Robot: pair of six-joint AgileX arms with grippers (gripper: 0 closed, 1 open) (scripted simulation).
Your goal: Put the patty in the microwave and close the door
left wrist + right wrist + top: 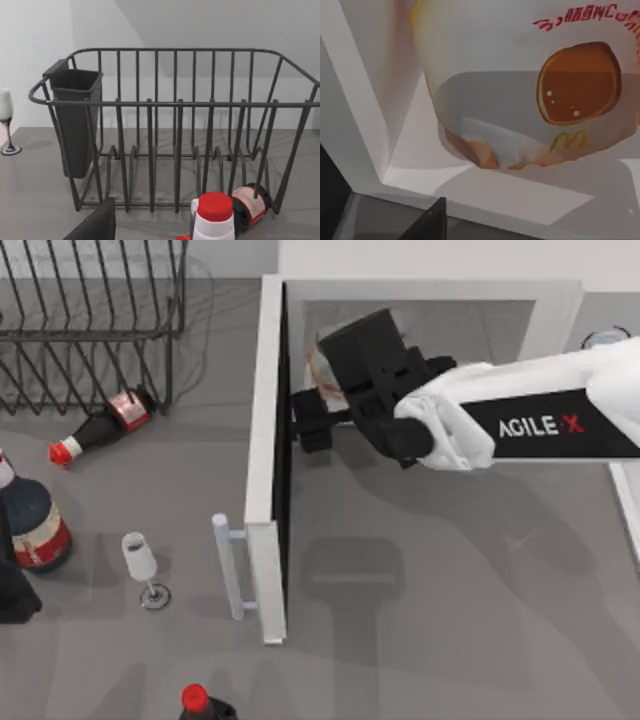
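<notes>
The patty (530,100), in a pale wrapper with an orange-brown disc printed on it, rests on the floor of the microwave (560,300) cavity; in the top view a sliver of the patty (322,372) peeks out beside the black wrist. My right gripper (308,420) is at the cavity mouth, just in front of the patty, open, with nothing between its fingers; one fingertip (432,220) shows in the right wrist view. The door (268,440) stands wide open toward the table's front, handle (230,565) on its left face. My left gripper (12,595) is parked at the left edge, open.
A wire dish rack (90,320) fills the back left, with a bottle (100,425) lying in front of it. An upright red-capped bottle (35,520), a wine glass (142,565) and another red-capped bottle (195,702) stand left of the door.
</notes>
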